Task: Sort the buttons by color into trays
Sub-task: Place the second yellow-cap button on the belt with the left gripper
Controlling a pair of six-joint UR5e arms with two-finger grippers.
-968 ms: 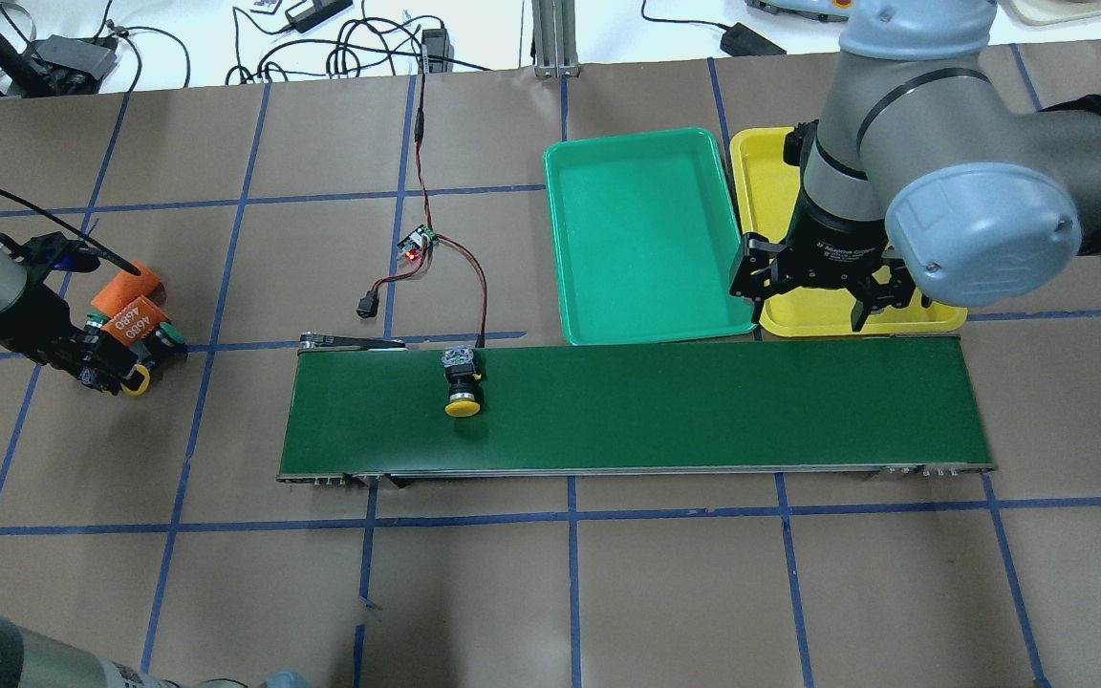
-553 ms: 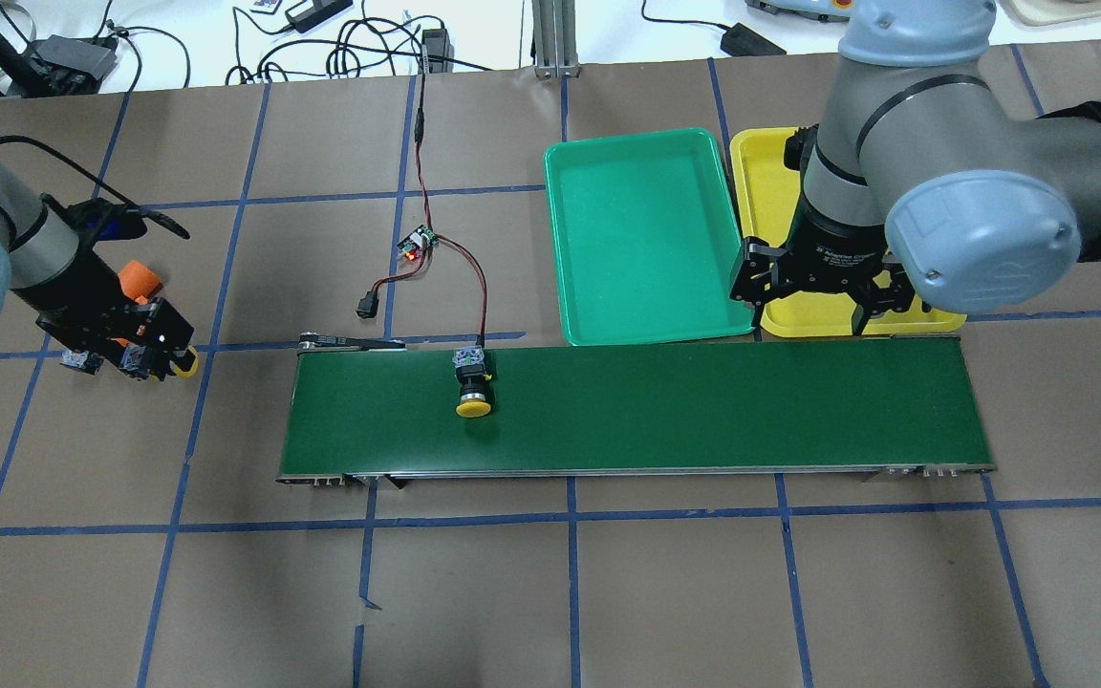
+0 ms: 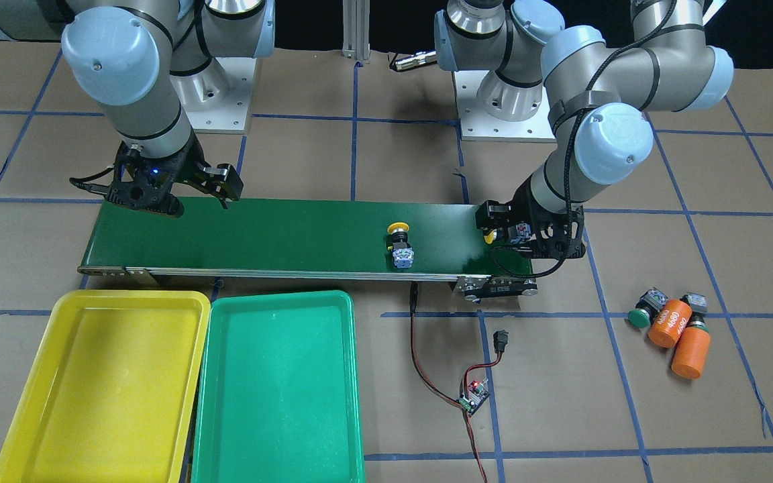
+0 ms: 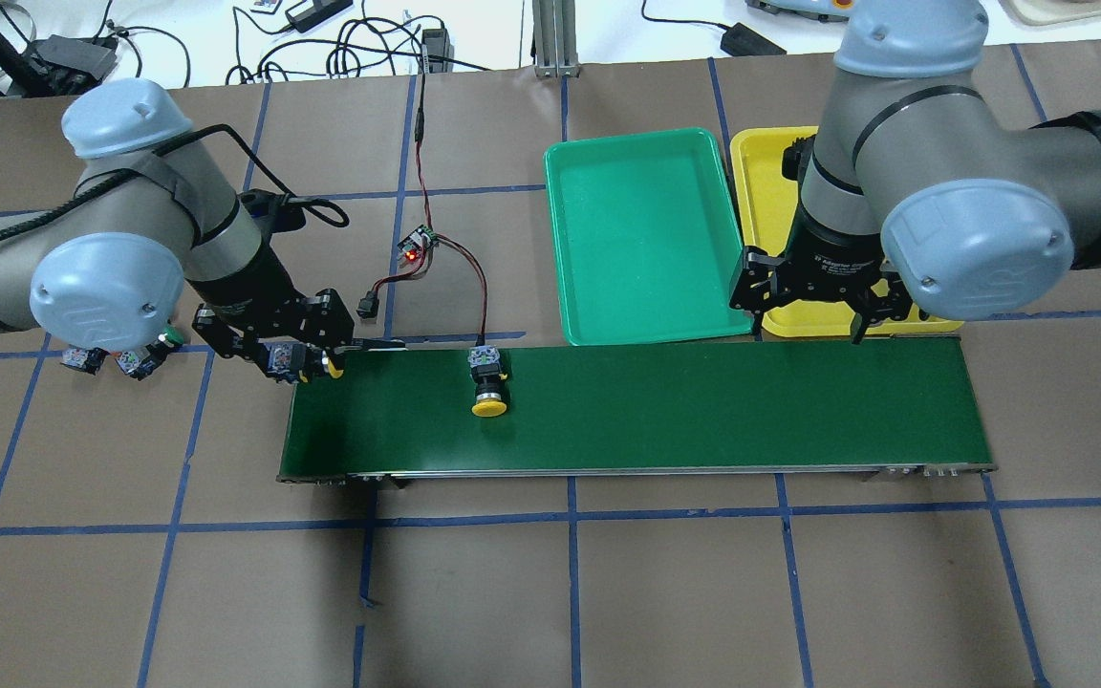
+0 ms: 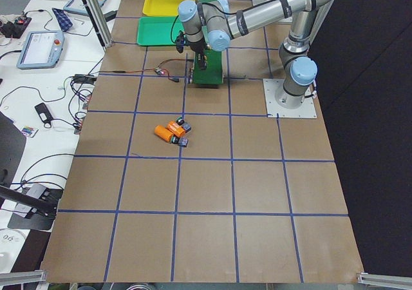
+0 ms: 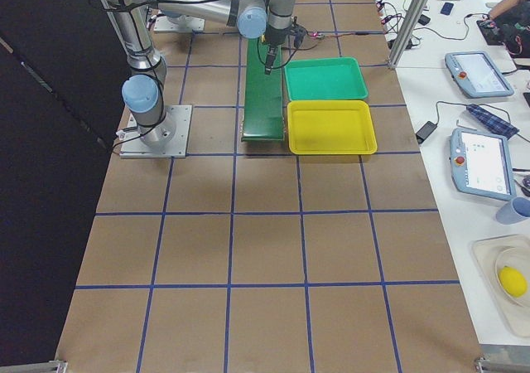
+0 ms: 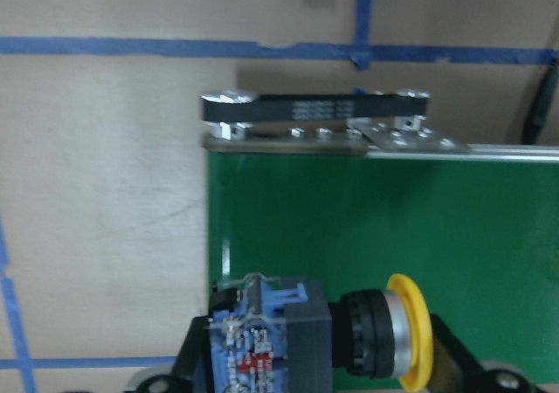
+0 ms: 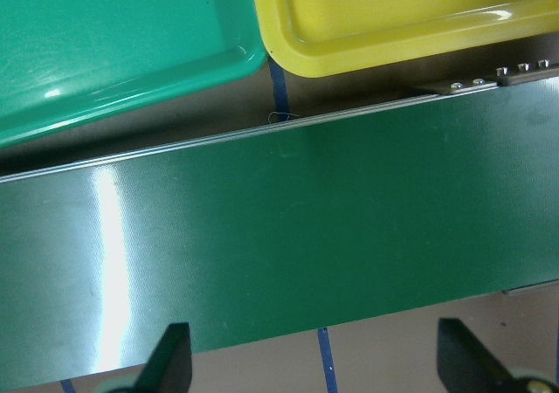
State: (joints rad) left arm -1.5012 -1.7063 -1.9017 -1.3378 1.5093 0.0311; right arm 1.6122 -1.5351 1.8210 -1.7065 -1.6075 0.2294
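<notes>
**Overhead view, left to right.** At the far left, two spare buttons lie on the table, one of them showing a green cap. The left claw is clenched on a yellow button, held sideways right at the left end of the belt. A second yellow button lies on its side left of the middle of the belt. The green tray and the yellow tray sit side by side beyond the belt, and neither holds a button. The right claw hangs released above the belt's far edge, near the trays.

**Likely hazards.**
- Let go this near the belt's end, the held button may tip off onto the table.
- Its round cap may let it roll once it is released.
- If the belt is running, the two buttons may reach the right claw in quick succession.
- The right claw may close late or catch only the rounded cap, and a button could then pass the trays and run off the right end.
</notes>
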